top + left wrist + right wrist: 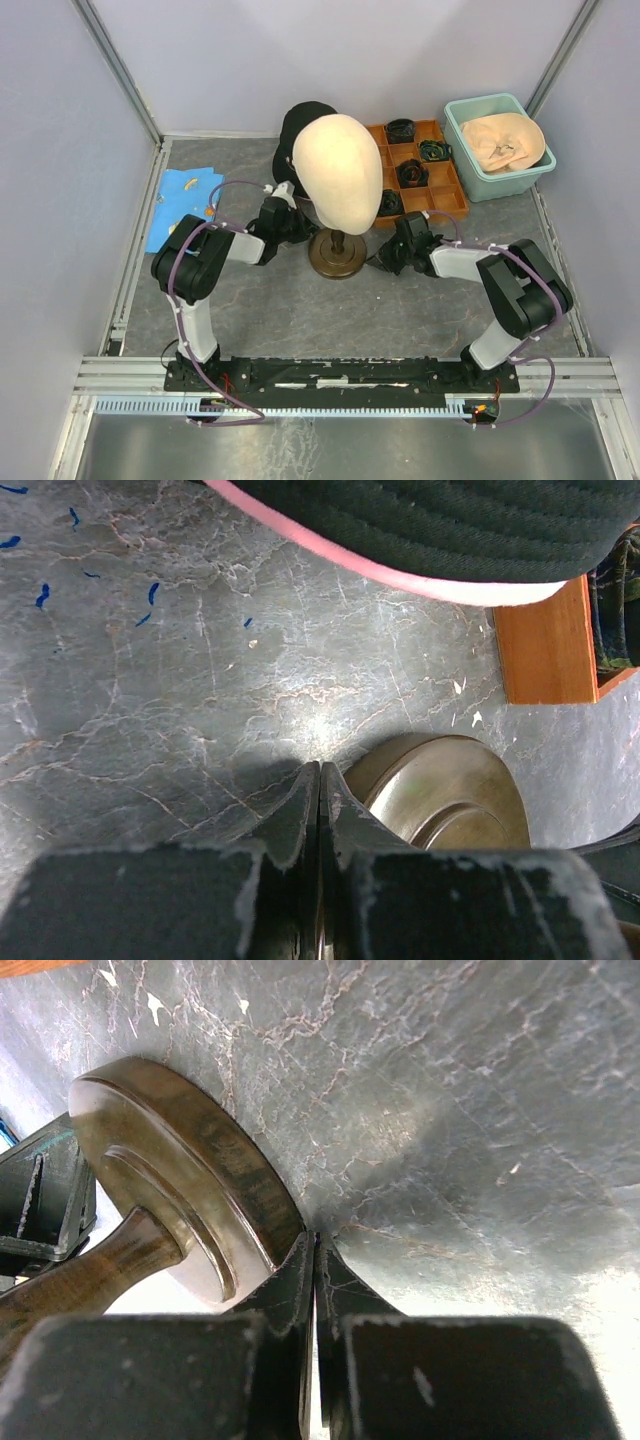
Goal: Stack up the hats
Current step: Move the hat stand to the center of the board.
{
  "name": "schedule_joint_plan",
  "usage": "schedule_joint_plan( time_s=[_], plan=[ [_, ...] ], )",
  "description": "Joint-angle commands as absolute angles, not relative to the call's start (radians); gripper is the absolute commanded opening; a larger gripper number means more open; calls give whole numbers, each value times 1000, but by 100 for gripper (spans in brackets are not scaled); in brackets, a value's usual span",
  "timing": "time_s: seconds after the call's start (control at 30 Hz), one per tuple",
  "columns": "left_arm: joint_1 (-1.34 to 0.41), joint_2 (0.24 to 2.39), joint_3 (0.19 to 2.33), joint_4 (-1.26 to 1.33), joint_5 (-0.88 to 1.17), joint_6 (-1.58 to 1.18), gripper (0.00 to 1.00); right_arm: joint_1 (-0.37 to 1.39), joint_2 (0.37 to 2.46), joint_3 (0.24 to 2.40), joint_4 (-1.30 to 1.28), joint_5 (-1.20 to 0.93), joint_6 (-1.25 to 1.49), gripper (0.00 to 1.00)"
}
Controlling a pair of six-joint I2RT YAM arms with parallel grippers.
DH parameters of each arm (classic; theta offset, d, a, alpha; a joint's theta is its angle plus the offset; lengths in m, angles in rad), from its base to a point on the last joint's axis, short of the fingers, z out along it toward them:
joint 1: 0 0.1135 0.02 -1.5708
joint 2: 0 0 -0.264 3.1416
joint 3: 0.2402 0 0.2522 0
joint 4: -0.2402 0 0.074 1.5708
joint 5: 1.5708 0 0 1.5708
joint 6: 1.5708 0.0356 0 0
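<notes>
A black cap (300,125) lies at the back, mostly hidden behind the cream mannequin head (340,170). In the left wrist view its dark brim (430,525) shows a pink edge beneath it. A pale peach hat (505,140) lies in the teal tub (470,175). My left gripper (298,222) is shut and empty, low over the table just left of the brown stand base (335,262); it also shows in the left wrist view (320,772). My right gripper (388,258) is shut and empty, at the base's right edge (315,1240). The stand base (170,1160) is beside its fingers.
An orange compartment tray (452,196) with several dark items stands right of the head, its corner in the left wrist view (545,650). A blue cloth (185,200) lies at the left. Metal rails border the table's sides and front.
</notes>
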State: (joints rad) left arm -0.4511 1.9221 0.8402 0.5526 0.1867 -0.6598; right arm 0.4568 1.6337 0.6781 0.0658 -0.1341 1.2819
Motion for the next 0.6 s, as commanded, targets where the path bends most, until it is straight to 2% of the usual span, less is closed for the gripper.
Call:
schedule_joint_plan(
  time_s=[0.0, 0.57],
  plan=[
    [-455, 1900, 787, 568, 222, -614, 3, 471, 1665, 735, 50, -113, 1246, 2],
    [-457, 1684, 499, 586, 209, -689, 3, 475, 1731, 828, 58, -132, 1243, 2]
  ],
)
